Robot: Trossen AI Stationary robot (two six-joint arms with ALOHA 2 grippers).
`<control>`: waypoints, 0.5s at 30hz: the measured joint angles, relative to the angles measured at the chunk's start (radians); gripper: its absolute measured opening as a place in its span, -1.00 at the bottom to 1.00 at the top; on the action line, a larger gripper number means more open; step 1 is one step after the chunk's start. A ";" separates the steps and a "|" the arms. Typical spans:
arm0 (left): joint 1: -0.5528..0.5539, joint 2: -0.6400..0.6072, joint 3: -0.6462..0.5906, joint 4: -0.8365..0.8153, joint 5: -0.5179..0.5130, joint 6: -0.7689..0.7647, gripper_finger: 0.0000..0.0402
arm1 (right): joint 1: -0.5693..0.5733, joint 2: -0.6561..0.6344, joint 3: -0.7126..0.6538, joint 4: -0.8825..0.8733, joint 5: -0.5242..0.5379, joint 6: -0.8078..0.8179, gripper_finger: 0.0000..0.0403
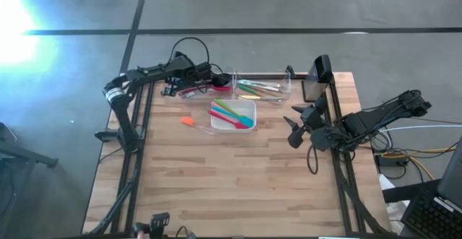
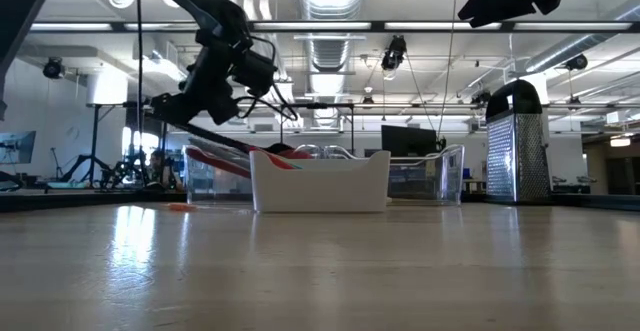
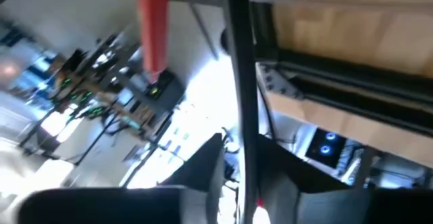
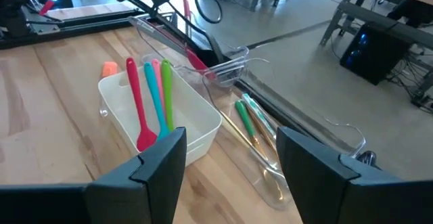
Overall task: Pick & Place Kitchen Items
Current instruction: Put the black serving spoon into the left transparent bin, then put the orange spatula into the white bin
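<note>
Over the left bin (image 1: 189, 89) at the tabletop's (image 1: 238, 188) far edge: left claw (image 2: 215, 86), raised just above the rim, with a long black utensil (image 2: 225, 139) slanting down from under it into the bin. Hard to tell whether gripped or merely let go; that claw stands slightly open. Judging by the slant, either being lifted out handle-first or lowered in so the head lands first and the handle leans on the wall.

Red and pink utensils (image 1: 209, 89) lying in that same bin, lengthwise, as the narrow shape allows.

In the white dish (image 4: 196, 132), just nearer than the bins: red spoon (image 4: 137, 109), blue one (image 4: 154, 99), pink and green beside them, all parallel with heads at one end. Probably sorted there by kind, so likely a drop-off spot.

In the right bin (image 1: 278, 87): a few green and yellowish utensils (image 4: 249, 119), likewise laid along its length.

On bare wood beside the dish: a small orange bit (image 1: 188, 121), apart from everything.

At the right edge, well clear: right claw (image 1: 296, 129), half open, empty, waiting out of the other arm's way.
</note>
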State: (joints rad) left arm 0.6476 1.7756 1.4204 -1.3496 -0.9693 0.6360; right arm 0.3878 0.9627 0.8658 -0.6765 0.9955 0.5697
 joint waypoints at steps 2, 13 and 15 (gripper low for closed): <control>0.000 -0.004 0.000 0.000 -0.018 0.000 -0.46 | 0.000 0.000 0.000 0.000 0.000 0.000 0.09; -0.012 -0.038 0.015 -0.020 -0.020 -0.017 -0.14 | 0.000 0.000 -0.004 0.000 0.000 0.000 0.09; -0.016 -0.041 0.017 -0.022 -0.020 -0.017 -0.14 | 0.000 0.000 -0.004 0.000 0.000 0.000 0.09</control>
State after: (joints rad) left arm 0.6319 1.7344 1.4376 -1.3712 -0.9897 0.6186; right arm 0.3878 0.9627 0.8619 -0.6765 0.9958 0.5694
